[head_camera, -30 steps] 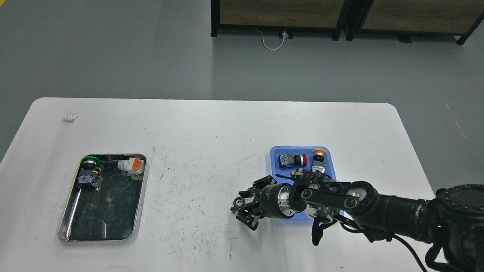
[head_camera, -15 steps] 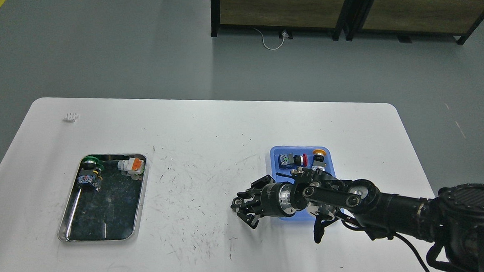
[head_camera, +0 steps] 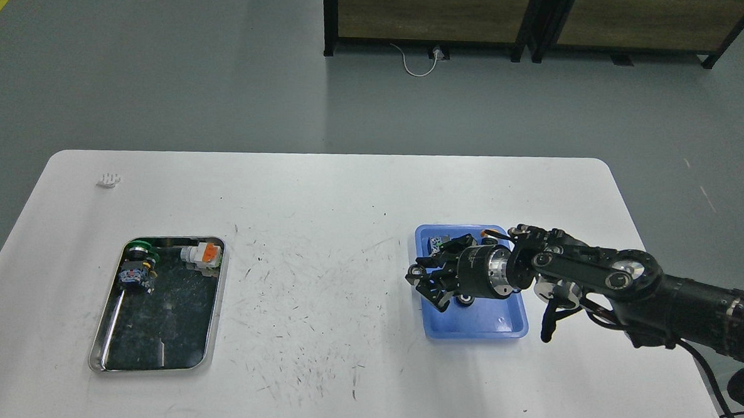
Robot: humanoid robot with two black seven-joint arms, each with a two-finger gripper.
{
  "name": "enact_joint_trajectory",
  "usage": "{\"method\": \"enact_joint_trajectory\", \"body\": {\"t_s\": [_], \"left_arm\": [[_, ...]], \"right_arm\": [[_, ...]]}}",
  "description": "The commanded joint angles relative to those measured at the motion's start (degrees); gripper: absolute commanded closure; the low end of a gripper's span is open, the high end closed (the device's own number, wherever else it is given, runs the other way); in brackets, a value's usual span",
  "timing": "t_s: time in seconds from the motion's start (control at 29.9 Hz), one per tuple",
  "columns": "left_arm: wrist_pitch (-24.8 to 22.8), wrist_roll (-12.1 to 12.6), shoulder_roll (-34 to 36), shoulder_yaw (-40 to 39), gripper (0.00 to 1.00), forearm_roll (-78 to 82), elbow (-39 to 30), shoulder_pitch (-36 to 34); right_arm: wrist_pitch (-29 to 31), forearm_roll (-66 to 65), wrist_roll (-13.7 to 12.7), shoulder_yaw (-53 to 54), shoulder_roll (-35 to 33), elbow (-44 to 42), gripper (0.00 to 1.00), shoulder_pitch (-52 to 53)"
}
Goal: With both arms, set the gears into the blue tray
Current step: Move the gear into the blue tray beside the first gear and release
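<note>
Our right arm (head_camera: 626, 289) reaches in from the right edge and stretches leftward over the blue tray (head_camera: 495, 324), which sits on the right half of the white table (head_camera: 347, 195). Our right gripper (head_camera: 424, 280) hangs above the tray's left rim, its fingers pointing left. A small black gear (head_camera: 414, 272) sits at the upper fingertip, and we read the claw as clamped on it, though the parts are dark and small. A second round black piece (head_camera: 465, 299) shows just under the wrist, over the tray floor; we cannot tell whether it is the other gear or part of our arm. Behind the gripper, at the tray's far end, we see a bit of a push-button switch (head_camera: 436, 244) with a blue-grey base, and an orange cap (head_camera: 490, 232) peeks out beside the wrist; the rest of both is hidden by the arm. The near half of the tray floor is bare. Our left arm and its gripper are not in view. On the left side of the table lies a shiny steel tray (head_camera: 105, 342) with a dark bottom, well apart from the blue one. At its far end rest a switch with a green cap (head_camera: 138, 249) and a switch with an orange block (head_camera: 202, 254). A small white object (head_camera: 108, 180) lies near the table's far left corner.
</note>
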Motion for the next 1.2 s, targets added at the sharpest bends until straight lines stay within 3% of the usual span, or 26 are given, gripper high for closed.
{"method": "enact_joint_trajectory", "body": {"t_s": [0.0,0.4,1.17], "left_arm": [[0.0,-0.1,0.0,0.0,0.02,0.0,0.0,-0.1],[-0.1,-0.3,0.3,0.0,0.02,0.0,0.0,-0.2],[-0.1,-0.2,0.3,0.0,0.02,-0.1,0.0,-0.4]], "right_arm": [[0.8,0.0,0.0,0.3,-3.2,0.9,0.80,-0.5],[0.8,-0.4,0.0,0.5,-5.3,0.8,0.80,-3.1],[0.1,-0.7,0.0,4.2,-1.2,-5.6,0.77,-5.6]]}}
